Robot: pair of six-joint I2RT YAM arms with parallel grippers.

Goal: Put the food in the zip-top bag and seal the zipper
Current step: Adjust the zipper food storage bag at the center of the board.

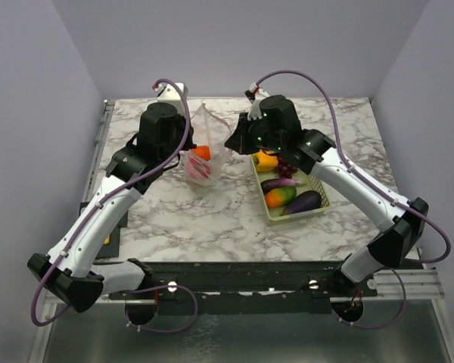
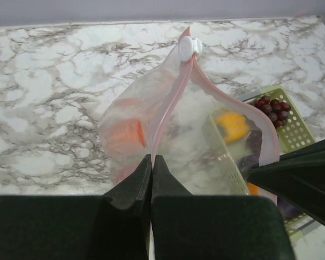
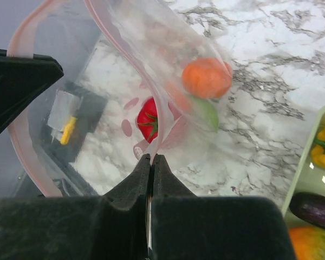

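Observation:
The clear zip-top bag [image 1: 204, 147] hangs open between my two grippers above the table. My left gripper [image 2: 151, 158] is shut on one side of its pinkish zipper strip [image 2: 170, 105]; a white slider [image 2: 188, 49] sits at the far end. My right gripper [image 3: 151, 157] is shut on the other side of the bag's mouth [image 3: 124, 49]. Inside the bag lie an orange fruit [image 3: 207, 77] and a red tomato [image 3: 148, 119]. A yellow pepper [image 1: 265, 160], dark red grapes [image 1: 286, 168], an eggplant [image 1: 303, 201] and an orange-green fruit [image 1: 280, 197] lie in the basket.
The yellow-green basket [image 1: 316, 214] stands on the marble table right of the bag, under my right arm. It shows through the bag in the left wrist view [image 2: 292, 116]. A white fixture [image 1: 169, 91] sits on my left arm's wrist.

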